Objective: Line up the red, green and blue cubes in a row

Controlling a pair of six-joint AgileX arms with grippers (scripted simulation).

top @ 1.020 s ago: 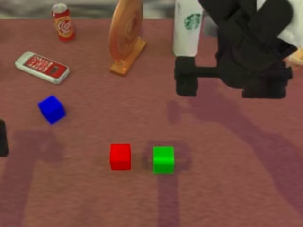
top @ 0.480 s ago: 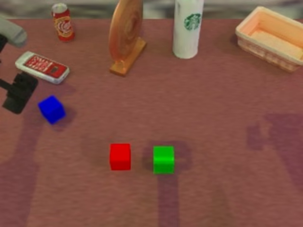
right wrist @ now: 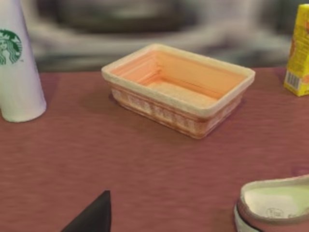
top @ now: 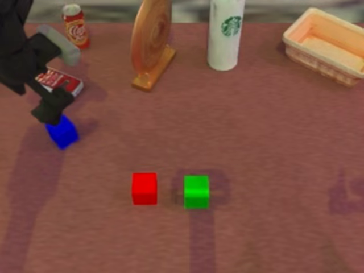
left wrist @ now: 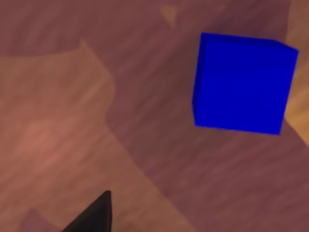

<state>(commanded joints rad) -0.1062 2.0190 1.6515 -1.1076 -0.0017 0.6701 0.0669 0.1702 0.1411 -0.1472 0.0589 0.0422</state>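
The red cube [top: 144,188] and the green cube [top: 196,191] sit side by side at the table's middle front, a small gap between them. The blue cube [top: 63,133] lies apart at the left; in the left wrist view the blue cube [left wrist: 244,82] fills the upper part, resting on the table. My left gripper [top: 52,108] hovers just above and behind the blue cube, open, touching nothing; one dark fingertip [left wrist: 98,213] shows. My right arm is out of the top view, its gripper open, with one fingertip [right wrist: 99,212] visible over bare table.
Along the back stand a red soda can [top: 75,26], a wooden disc on a stand [top: 151,42], a white cup [top: 226,33] and a basket [top: 296,42]. A red-and-white remote [top: 62,82] lies under my left arm. A yellow carton [right wrist: 299,48] and a shoe [right wrist: 275,203] sit near my right gripper.
My right arm has pulled away out of the top view. My left arm has come in from the left edge and now hangs over the blue cube. The cubes have not moved.
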